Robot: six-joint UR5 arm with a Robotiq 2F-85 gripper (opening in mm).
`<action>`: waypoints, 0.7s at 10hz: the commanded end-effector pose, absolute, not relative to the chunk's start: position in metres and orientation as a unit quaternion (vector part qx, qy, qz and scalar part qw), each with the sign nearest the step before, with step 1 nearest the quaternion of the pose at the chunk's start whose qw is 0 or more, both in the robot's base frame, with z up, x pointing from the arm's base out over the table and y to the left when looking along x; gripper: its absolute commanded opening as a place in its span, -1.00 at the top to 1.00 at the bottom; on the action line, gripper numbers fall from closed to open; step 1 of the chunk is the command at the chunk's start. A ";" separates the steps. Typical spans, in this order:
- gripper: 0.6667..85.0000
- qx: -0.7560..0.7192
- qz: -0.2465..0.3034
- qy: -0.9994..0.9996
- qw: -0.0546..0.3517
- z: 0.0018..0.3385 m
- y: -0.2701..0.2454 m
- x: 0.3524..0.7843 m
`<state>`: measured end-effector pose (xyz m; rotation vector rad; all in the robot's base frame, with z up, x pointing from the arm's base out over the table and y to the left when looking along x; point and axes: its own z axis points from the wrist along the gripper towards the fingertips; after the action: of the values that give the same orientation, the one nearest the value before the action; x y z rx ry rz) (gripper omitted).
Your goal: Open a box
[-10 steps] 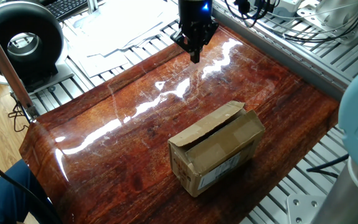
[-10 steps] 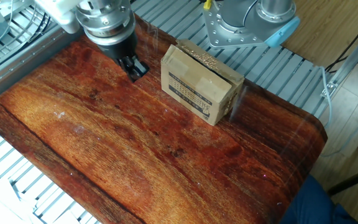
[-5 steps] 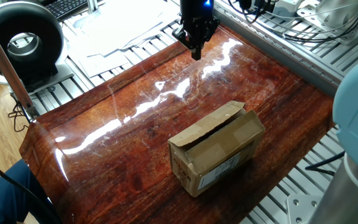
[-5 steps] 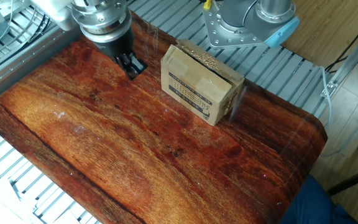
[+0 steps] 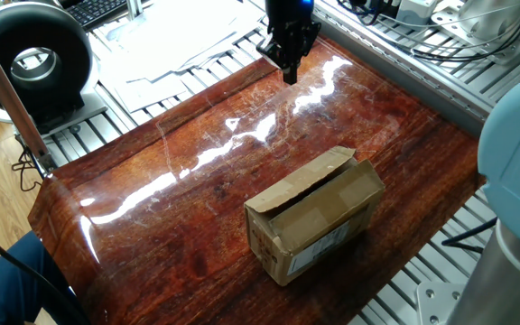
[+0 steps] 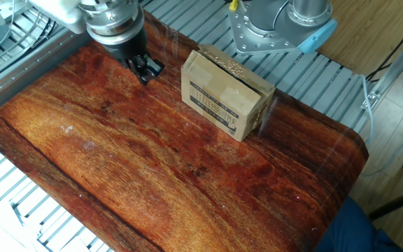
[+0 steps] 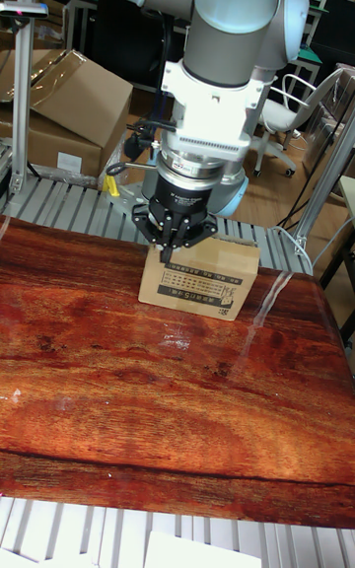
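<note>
The box (image 5: 314, 219) is a small brown cardboard carton lying on the dark wooden table (image 5: 179, 190), toward its near right side. One top flap is lifted a little, leaving a dark gap along the edge. A white printed label shows on the box's long side (image 6: 215, 103) and black printing on the box (image 7: 199, 284) in the tall fixed view. My gripper (image 5: 289, 74) hangs above the far edge of the table, well away from the carton, fingers pressed together and holding nothing. The gripper (image 6: 147, 70) is left of the box in the other fixed view. The gripper (image 7: 166, 252) overlaps the carton's left corner in the tall fixed view.
A black round device (image 5: 30, 59), papers (image 5: 170, 36) and cables lie beyond the far table edge. The arm's base (image 6: 278, 28) stands just behind the carton. Large cardboard boxes (image 7: 69, 105) sit behind the table. A blue-clad leg (image 5: 7, 280) is at the near left corner.
The gripper has drifted further from the box toward the table's far edge. The box has not moved.
</note>
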<state>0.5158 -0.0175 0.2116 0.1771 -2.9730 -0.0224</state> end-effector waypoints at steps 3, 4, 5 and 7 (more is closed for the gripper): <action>0.99 0.211 -0.021 -0.976 0.039 0.211 -0.013 0.536; 0.99 0.235 -0.027 -0.971 0.036 0.211 -0.011 0.537; 0.99 0.278 -0.027 -0.959 0.043 0.211 -0.012 0.533; 0.99 0.311 -0.087 -0.942 0.085 0.217 0.009 0.502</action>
<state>0.5182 -0.0084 0.2113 0.7728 -2.9030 -0.1176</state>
